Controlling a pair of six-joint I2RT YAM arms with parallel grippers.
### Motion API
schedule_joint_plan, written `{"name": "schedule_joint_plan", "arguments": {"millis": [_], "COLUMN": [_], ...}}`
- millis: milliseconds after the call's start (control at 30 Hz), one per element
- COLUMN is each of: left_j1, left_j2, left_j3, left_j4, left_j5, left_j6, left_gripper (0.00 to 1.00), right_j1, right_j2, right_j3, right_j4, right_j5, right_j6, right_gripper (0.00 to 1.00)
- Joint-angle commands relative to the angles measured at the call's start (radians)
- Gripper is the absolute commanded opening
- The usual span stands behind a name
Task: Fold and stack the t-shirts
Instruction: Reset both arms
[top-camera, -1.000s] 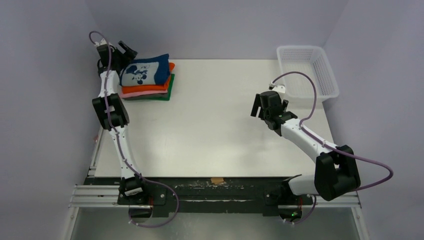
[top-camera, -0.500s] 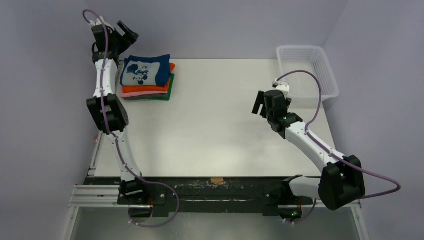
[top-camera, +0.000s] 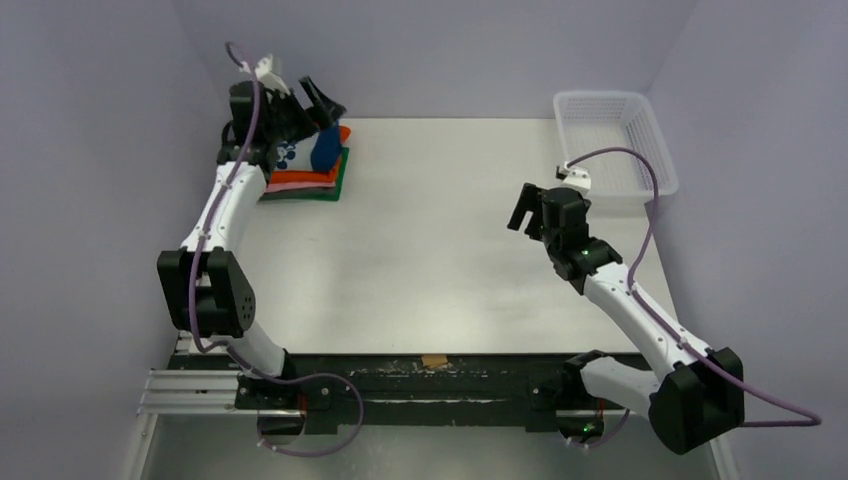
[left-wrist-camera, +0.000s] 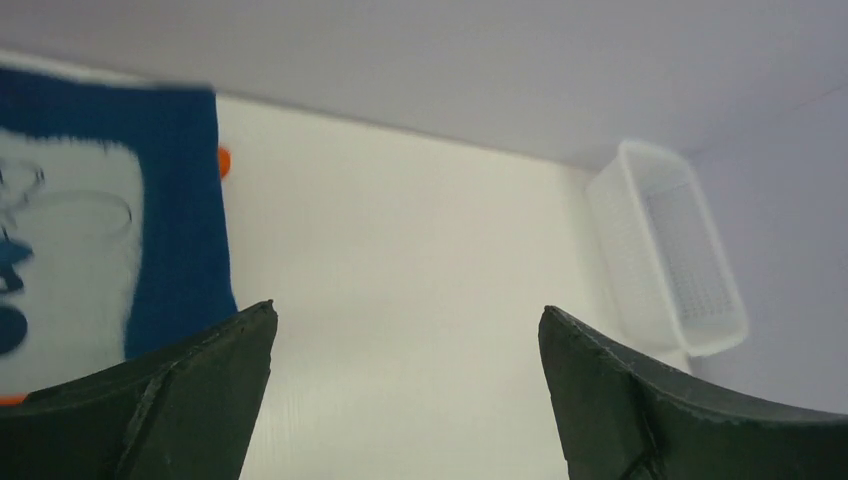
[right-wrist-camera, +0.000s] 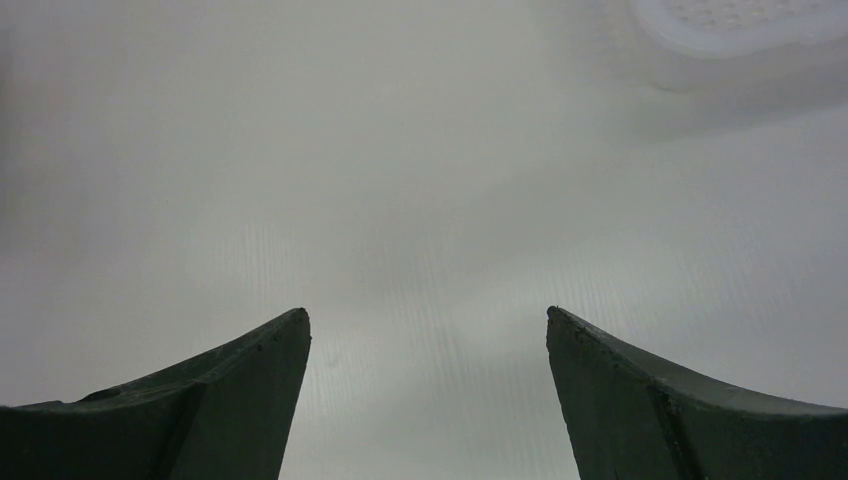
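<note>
Top view, 12 o'clock pointing away from the arm bases. The five t-shirts lie folded in one pile at the 10 o'clock corner of the table (top-camera: 420, 260). The navy t-shirt (top-camera: 326, 148) is uppermost. Below it come the orange t-shirt (top-camera: 295, 177), the pink t-shirt (top-camera: 300, 186), the grey t-shirt and the green t-shirt (top-camera: 338, 178), each showing only as an edge strip along the pile's 6 o'clock and 3 o'clock sides.

The left tool (top-camera: 310, 110) hovers over the pile's 12 o'clock edge, jaws spread wide and holding nothing. The arm hides much of the navy top face from above.

In the left wrist view the navy cloth sits at 9 o'clock of the finger gap. It is flat, bears a pale printed figure, and its straight folded edge runs 12 to 6 o'clock. A speck of orange peeps out beside that edge.

The right tool (top-camera: 525, 210) hangs over bare table, well apart from the pile at about its 4 o'clock. It too is spread wide and empty. A white mesh basket (top-camera: 600, 96) stands at the table's 2 o'clock corner.

The left arm is plainly the nearer, so any last touch to the pile falls to it. No unfolded shirt is visible on the table, so the task appears near its end.
</note>
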Motion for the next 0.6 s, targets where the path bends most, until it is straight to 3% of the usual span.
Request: {"name": "schedule_joint_plan", "arguments": {"millis": [0,100,267,467,567], "left_j1": [-0.157,-0.309,-0.469,-0.512,-0.513], "left_j2": [-0.181,-0.375,-0.691,-0.915,-0.974], "left_j3": [-0.306,-0.540,-0.888,-0.966,-0.978], "left_j4": [-0.113,-0.179,-0.182,-0.416,-0.452], "left_j5": [-0.191,-0.430,-0.579,-0.722,-0.768], "left_j6": [0.133,0.133,0.021,-0.010,-0.016], "left_gripper": [1.00,1.00,1.00,1.00,1.00], "right_j1": [-0.003,-0.003,-0.002,-0.002,-0.003], "right_j2": [-0.088,-0.144,-0.214,-0.306,-0.364], "right_j3": [-0.036,-0.076,-0.134,-0.202,-0.230], "right_j4": [0.008,-0.002,-0.013,-0.021,-0.032], "right_j5": [-0.019,-0.020,-0.052,-0.022,0.003], "right_j6": [0.032,0.052,0.070,0.117,0.138], "right_gripper": [0.87,0.87,0.87,0.87,0.87]}}
